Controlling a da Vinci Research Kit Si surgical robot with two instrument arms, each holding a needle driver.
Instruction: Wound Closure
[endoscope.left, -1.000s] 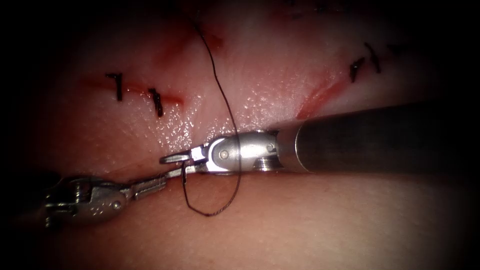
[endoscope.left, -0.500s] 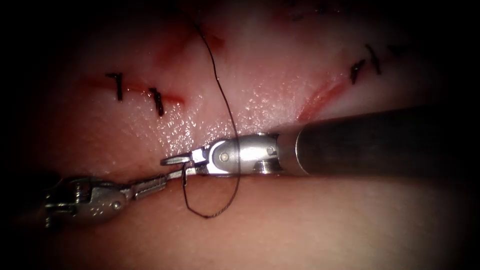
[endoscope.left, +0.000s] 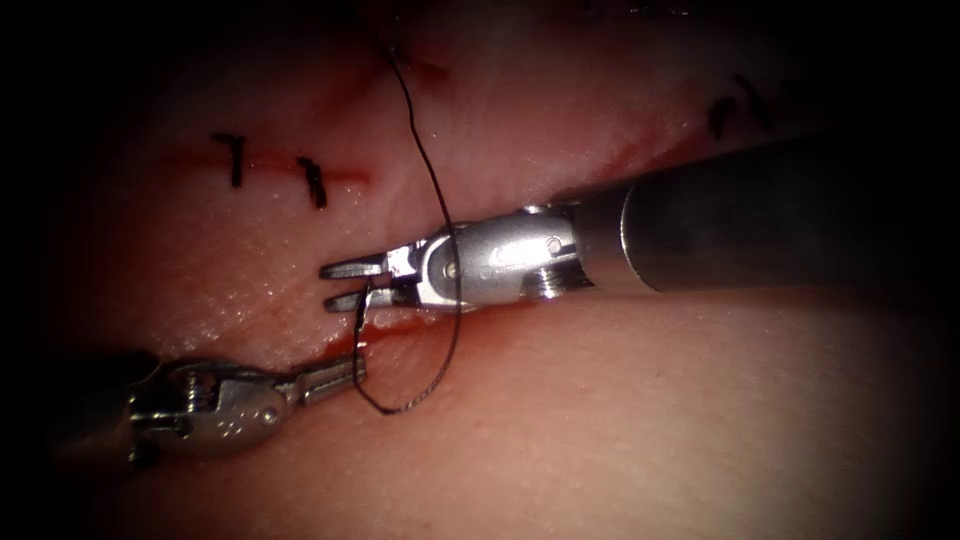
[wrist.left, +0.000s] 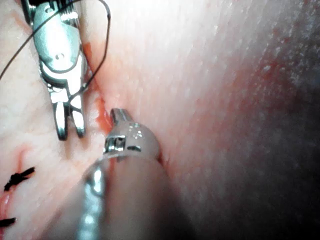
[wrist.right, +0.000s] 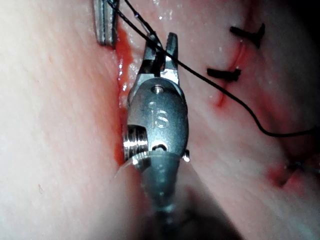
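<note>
Here the thin dark thread (endoscope.left: 432, 190) runs down the pale tissue (endoscope.left: 620, 420), loops below the right tool (endoscope.left: 345, 285) and rises into its slightly parted jaws. A needle cannot be made out. The left tool (endoscope.left: 345, 372), jaws pressed together on nothing, lies beside the red-edged cut (endoscope.left: 385, 328). Good handling here likely means even, gentle tension.

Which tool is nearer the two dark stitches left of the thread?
Right. The right tool, jaws open with thread running between them, sits just below and right of the stitches. The left tool lies farther down, past the red fluid.
</note>
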